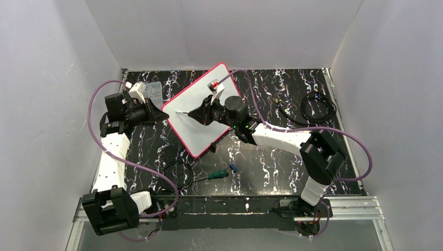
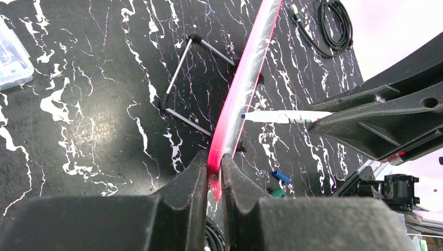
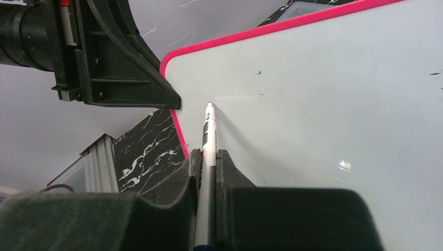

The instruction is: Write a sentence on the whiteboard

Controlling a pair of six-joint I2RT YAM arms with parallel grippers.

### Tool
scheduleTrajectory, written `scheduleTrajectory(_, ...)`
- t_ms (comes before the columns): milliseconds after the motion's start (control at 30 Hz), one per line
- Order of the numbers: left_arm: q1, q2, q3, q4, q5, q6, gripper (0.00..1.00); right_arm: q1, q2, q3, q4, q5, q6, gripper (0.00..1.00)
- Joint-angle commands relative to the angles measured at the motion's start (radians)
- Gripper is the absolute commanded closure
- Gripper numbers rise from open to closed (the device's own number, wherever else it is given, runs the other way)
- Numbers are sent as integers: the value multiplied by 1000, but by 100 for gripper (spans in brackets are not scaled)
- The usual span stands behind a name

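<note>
Top external view shows the whiteboard [image 1: 188,133] standing tilted on the black marbled worktop [image 1: 271,167], between both arms. Left tool [image 2: 213,168] is closed on its pink frame (the edge sits pinched between the fingers). Right tool [image 3: 209,159] grips a white marker [image 3: 210,128], whose tip meets the white surface near the rounded corner.

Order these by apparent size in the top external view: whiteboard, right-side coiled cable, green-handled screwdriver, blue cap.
1. whiteboard
2. coiled cable and green-handled screwdriver: similar span, not ranked
3. blue cap
</note>
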State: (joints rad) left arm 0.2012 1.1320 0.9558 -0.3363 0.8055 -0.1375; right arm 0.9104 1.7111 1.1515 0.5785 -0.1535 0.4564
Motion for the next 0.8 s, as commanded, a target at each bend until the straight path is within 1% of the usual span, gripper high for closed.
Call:
scheduleTrajectory(0, 3, -21, -18, -10, -2, 39, 100, 5, 21, 51, 60, 38, -13, 99)
scheduleTrajectory(433, 4, -29, -19, -10, 4, 47, 100, 13, 44, 45, 22, 53, -34, 99)
scheduleTrajectory(767, 3, -32, -19, -10, 1, 47, 100, 31, 26, -23, 5, 34, -44, 99)
